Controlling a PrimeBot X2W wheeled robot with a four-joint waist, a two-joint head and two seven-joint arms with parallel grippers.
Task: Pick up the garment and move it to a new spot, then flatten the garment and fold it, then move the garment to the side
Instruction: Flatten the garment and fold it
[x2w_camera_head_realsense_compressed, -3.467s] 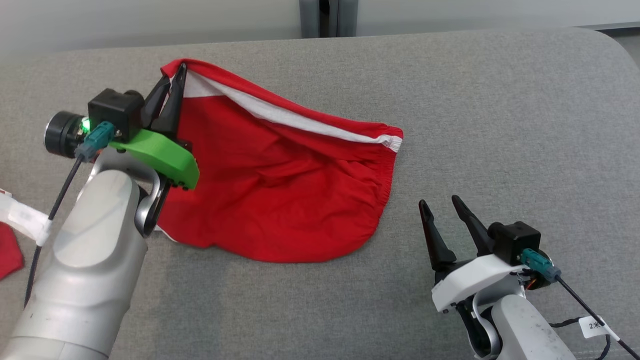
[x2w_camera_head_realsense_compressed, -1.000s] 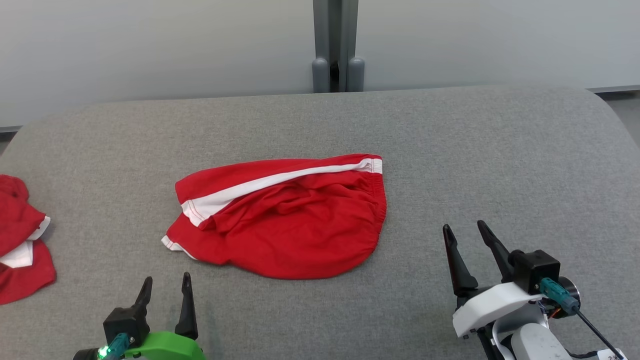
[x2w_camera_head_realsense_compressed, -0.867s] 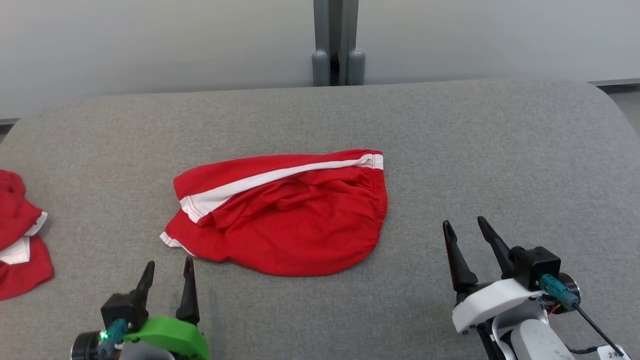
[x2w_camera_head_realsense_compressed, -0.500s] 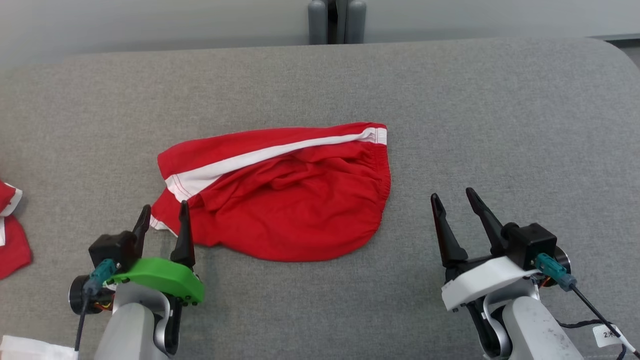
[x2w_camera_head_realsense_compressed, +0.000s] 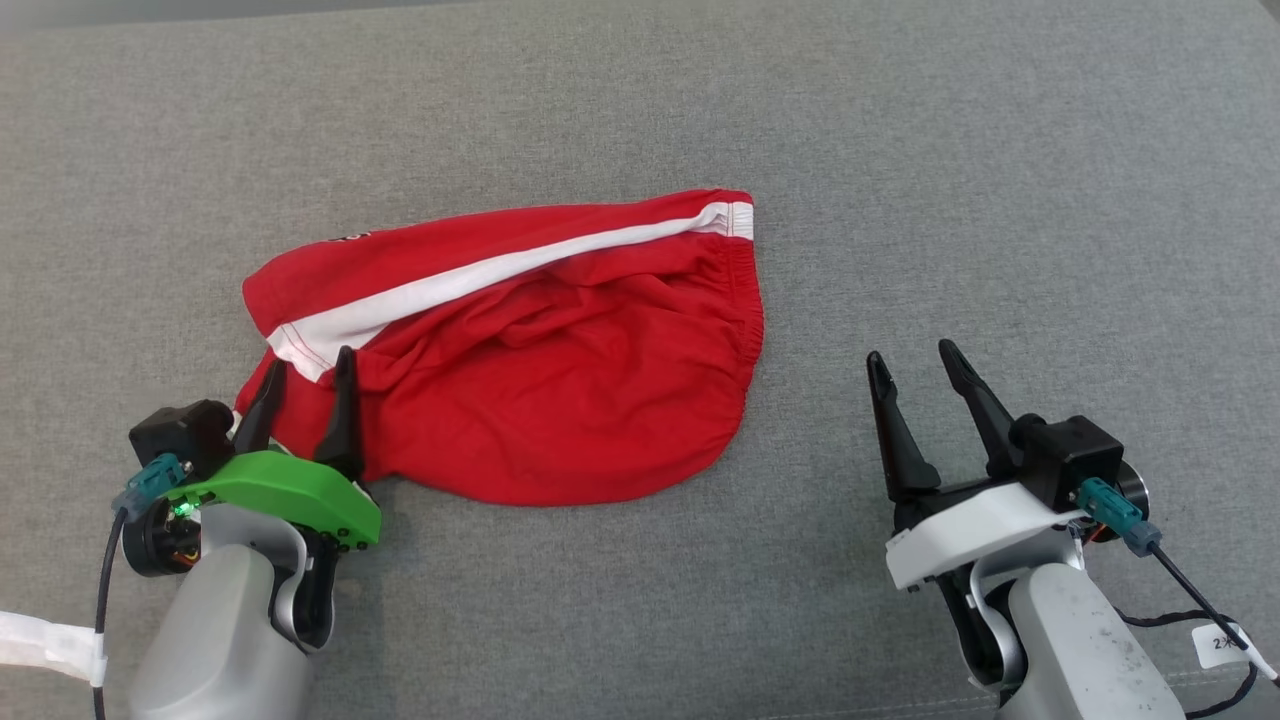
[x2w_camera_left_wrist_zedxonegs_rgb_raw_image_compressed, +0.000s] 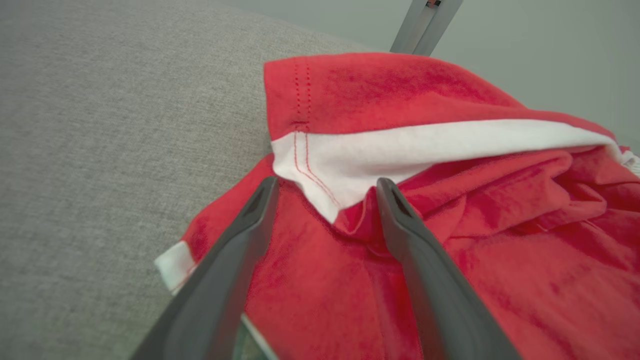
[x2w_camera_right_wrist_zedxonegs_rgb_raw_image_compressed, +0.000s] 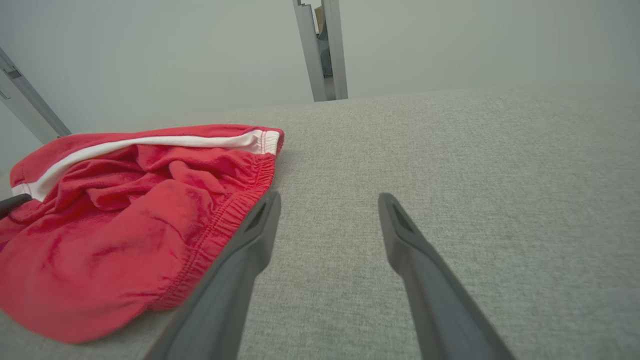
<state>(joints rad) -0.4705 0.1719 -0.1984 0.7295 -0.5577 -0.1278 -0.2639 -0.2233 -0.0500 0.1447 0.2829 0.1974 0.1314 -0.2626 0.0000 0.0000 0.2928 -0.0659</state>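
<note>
Where the shorts (x2w_camera_head_realsense_compressed: 520, 360) lie: on the grey bench (x2w_camera_head_realsense_compressed: 1000, 200), left of middle, crumpled and not yet flat.
Long axis: left to right, with the right end tipped a little toward the far side.
Stripe (x2w_camera_head_realsense_compressed: 500, 272): white, running along the far edge from the left hem (x2w_camera_head_realsense_compressed: 290, 345) to the waistband (x2w_camera_head_realsense_compressed: 755, 320).
Right end: the gathered waistband, curving back toward the near side.
Left fingers (x2w_camera_head_realsense_compressed: 342, 405): apart and holding nothing, over the near-left corner of the shorts and pointing far. The left wrist view shows the white hem corner lying between the tips.
Contact: I cannot tell whether the left tips touch the cloth or hang just above it.
Right fingers (x2w_camera_head_realsense_compressed: 893, 430): apart and holding nothing, above bare bench to the right of the waistband. They are near it but clear of it.
Nearer arm: the left, already at the cloth. The right would have to go left and a little far to meet the waistband.
Step in hand: probably flattening, with a pinch at the left hem coming first.
What the next move calls for: closing on the hem alone, not on the bunched layers beneath it.
Risk: a pull from one end could drag the whole garment rather than spread it.
</note>
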